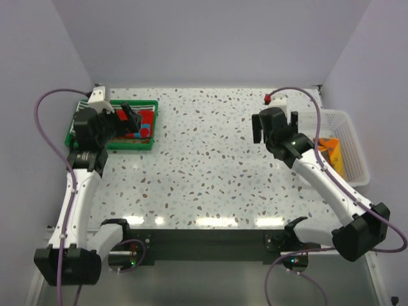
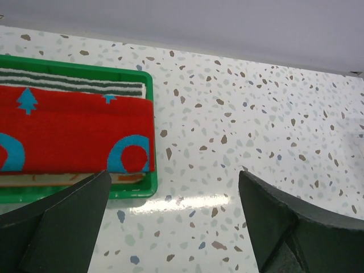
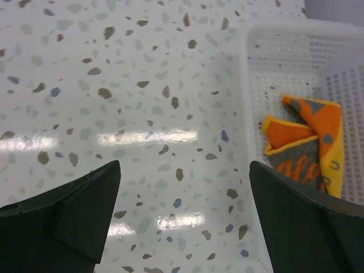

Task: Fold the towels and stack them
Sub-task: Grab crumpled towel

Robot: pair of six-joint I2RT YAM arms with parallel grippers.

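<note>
A folded red towel with blue drawings tops the stack in the green tray. A black-and-white striped towel shows behind it, and an orange-and-white edge peeks out beneath. From above, the red towel lies in the tray at the far left. My left gripper hovers open and empty just off the tray's right corner, seen from above as the left gripper. A crumpled orange towel lies in the white mesh basket. My right gripper is open and empty, over the table left of the basket.
The white mesh basket stands at the right edge with the orange towel inside. A small red plug sits on the cable at the right gripper. Speckled tabletop stretches between the two arms. Purple cables loop beside each arm.
</note>
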